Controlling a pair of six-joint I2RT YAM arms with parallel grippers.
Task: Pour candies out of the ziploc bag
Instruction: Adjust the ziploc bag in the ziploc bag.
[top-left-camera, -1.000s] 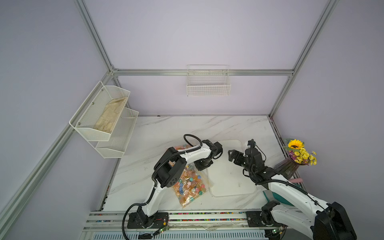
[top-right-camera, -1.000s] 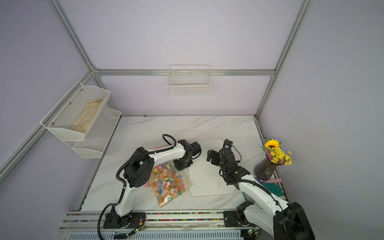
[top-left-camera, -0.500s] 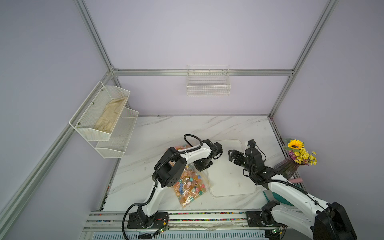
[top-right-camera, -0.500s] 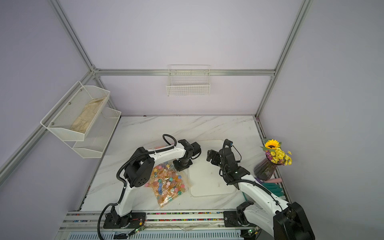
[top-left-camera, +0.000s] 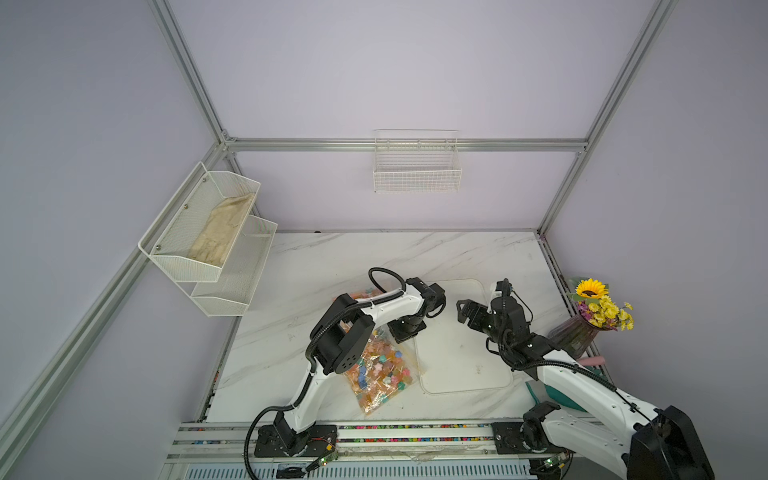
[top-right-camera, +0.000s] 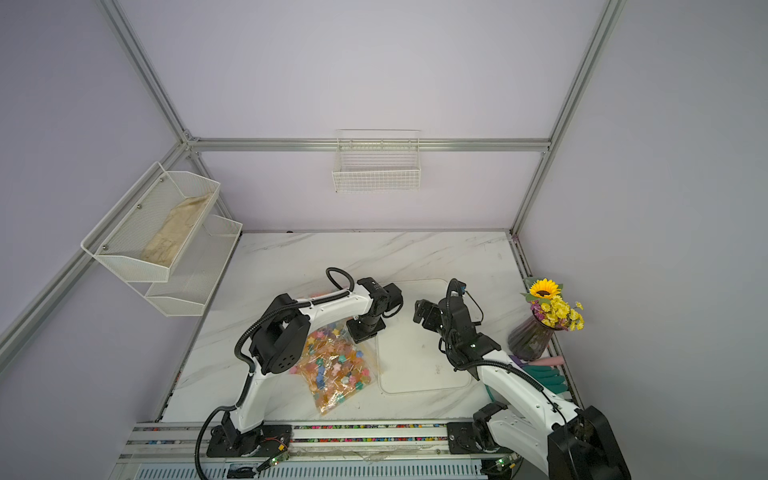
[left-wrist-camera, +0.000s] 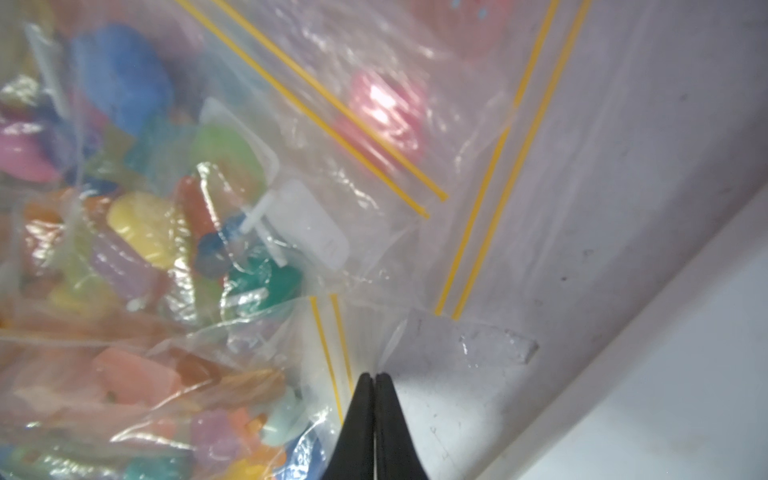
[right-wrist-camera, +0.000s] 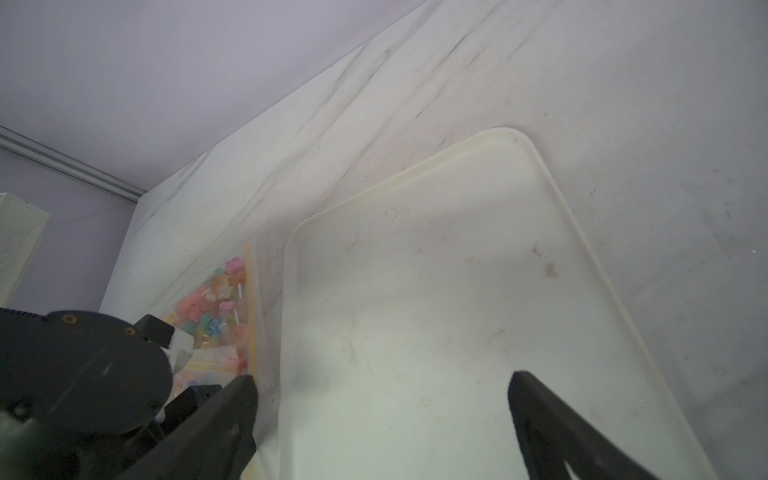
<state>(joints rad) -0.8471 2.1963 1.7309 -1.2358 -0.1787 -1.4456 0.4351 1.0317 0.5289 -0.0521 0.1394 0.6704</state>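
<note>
Our candies (top-left-camera: 380, 368) are all inside the ziploc bag (left-wrist-camera: 415, 249), which lies on the marble table (top-left-camera: 332, 257) just beside the white tray (top-left-camera: 457, 353), partly under the left arm. We've got the left gripper (left-wrist-camera: 374, 378) clenched tight on the bag's clear plastic by the yellow zip lines. The right gripper (right-wrist-camera: 382, 380) hangs over the tray, fingers spread wide, gripping nothing.

The ziploc bag (top-left-camera: 382, 376) is being partly hidden under the left arm (top-left-camera: 390, 307) in both top views; the candies (left-wrist-camera: 141, 224) are being blurred in the left wrist view, while the tray (right-wrist-camera: 415, 291) is being cropped by the right wrist view's edge.
</note>
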